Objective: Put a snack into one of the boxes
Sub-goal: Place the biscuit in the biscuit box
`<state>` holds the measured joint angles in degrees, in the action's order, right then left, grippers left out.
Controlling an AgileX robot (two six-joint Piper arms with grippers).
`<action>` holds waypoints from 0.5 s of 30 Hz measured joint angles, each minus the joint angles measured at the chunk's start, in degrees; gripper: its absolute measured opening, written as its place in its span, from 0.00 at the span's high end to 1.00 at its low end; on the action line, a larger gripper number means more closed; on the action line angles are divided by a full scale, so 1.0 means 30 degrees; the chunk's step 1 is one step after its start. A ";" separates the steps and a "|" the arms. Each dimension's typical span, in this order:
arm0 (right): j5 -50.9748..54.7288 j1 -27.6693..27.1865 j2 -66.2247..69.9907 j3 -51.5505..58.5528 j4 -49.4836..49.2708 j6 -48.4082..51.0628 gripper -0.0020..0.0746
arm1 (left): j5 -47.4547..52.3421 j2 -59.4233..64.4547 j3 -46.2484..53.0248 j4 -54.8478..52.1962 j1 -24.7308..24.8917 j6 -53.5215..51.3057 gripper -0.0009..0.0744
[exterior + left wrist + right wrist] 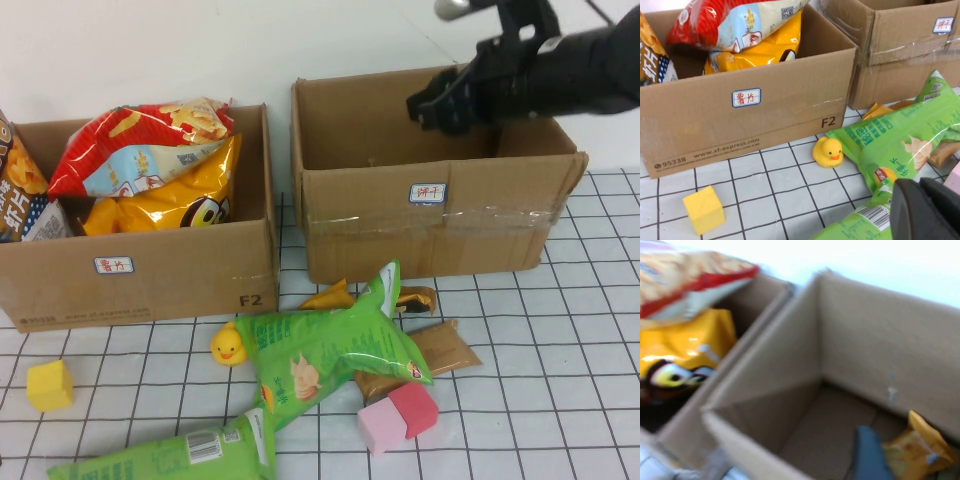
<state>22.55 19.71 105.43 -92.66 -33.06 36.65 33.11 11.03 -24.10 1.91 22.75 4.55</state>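
Now the right hand (432, 108) hovers over the right box (430, 215); its grip I cannot tell. 1 orange snack (912, 450) lies tilted on that box's floor. Left hand (925, 210) is raised well above the worktop (560, 400); shut and empty.

A small orange snack packet (917, 452) lies inside the right box (430, 225).

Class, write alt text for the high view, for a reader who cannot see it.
The right gripper hovers over the right box; the left box holds chip bags. A green snack bag, rubber duck and blocks lie in front.
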 joint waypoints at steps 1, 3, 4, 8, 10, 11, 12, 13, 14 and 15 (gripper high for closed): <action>0.0489 0.0000 -0.0281 -0.0149 0.0000 0.0180 0.55 | 0.0000 0.0000 0.0000 0.0000 0.0000 0.0000 0.99; 0.1400 0.0000 -0.0866 -0.0194 0.0000 0.0618 0.69 | 0.0000 0.0000 0.0000 0.0000 0.0000 0.0000 0.99; 0.1925 0.0000 -0.1215 -0.0194 0.0033 0.0860 0.78 | 0.0000 0.0000 0.0000 0.0000 0.0000 0.0000 0.99; 0.3836 0.0000 -0.2577 -0.0194 0.0792 0.1212 0.94 | 0.0000 0.0000 0.0000 0.0000 0.0000 0.0000 0.99; 0.4944 0.0000 -0.3142 -0.0194 0.1279 0.1216 0.96 | 0.0011 0.0000 0.0000 0.0000 0.0000 -0.0036 0.99; 0.5549 0.0000 -0.3429 -0.0194 0.1418 0.1216 0.96 | 0.0043 0.0000 0.0000 -0.0039 0.0000 -0.0070 0.99; 0.6049 0.0000 -0.3655 -0.0194 0.1509 0.1216 0.96 | 0.0043 0.0000 0.0000 -0.0133 0.0000 -0.0070 0.99; 0.6670 0.0000 -0.3909 -0.0194 0.1646 0.1216 0.97 | 0.0078 0.0000 0.0000 -0.0236 0.0000 -0.0070 0.99; 0.7235 0.0000 -0.4141 -0.0194 0.1694 0.1126 0.97 | 0.0078 0.0000 0.0000 -0.0425 0.0000 -0.0070 0.99; 0.7545 0.0000 -0.4353 -0.0148 0.1694 0.1047 0.97 | 0.0078 0.0000 0.0000 -0.0637 0.0000 -0.0075 0.99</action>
<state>45.19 19.71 92.37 -93.10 -27.98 39.79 33.34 11.03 -24.10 0.00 22.75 4.32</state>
